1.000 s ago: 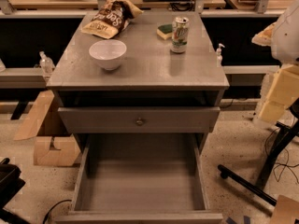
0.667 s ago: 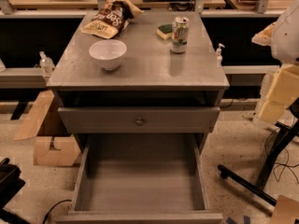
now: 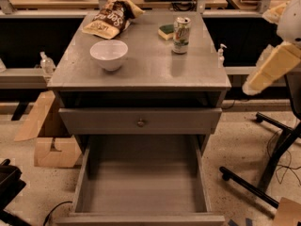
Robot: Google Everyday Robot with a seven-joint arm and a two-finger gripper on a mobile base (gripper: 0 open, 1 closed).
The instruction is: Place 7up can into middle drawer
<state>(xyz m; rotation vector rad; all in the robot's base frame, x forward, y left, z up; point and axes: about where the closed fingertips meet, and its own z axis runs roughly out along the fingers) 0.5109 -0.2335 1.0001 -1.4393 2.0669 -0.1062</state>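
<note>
The 7up can [image 3: 181, 34] stands upright near the back right of the grey cabinet top [image 3: 150, 69], next to a green-and-yellow sponge [image 3: 165, 31]. The middle drawer [image 3: 141, 187] is pulled out wide open below, its flat bottom bare. My open cream and white gripper shows at the right edge, apart from the can and level with the cabinet top.
A white bowl [image 3: 108, 54] and a chip bag [image 3: 109, 19] sit on the top's left half. A shut drawer front with a round knob [image 3: 140, 122] is above the open drawer. Cardboard boxes [image 3: 47, 135] lie left, a black stand's legs [image 3: 263, 182] right.
My cream gripper at the right edge has risen and shifted a little left. The can, bowl and drawers have not moved.
</note>
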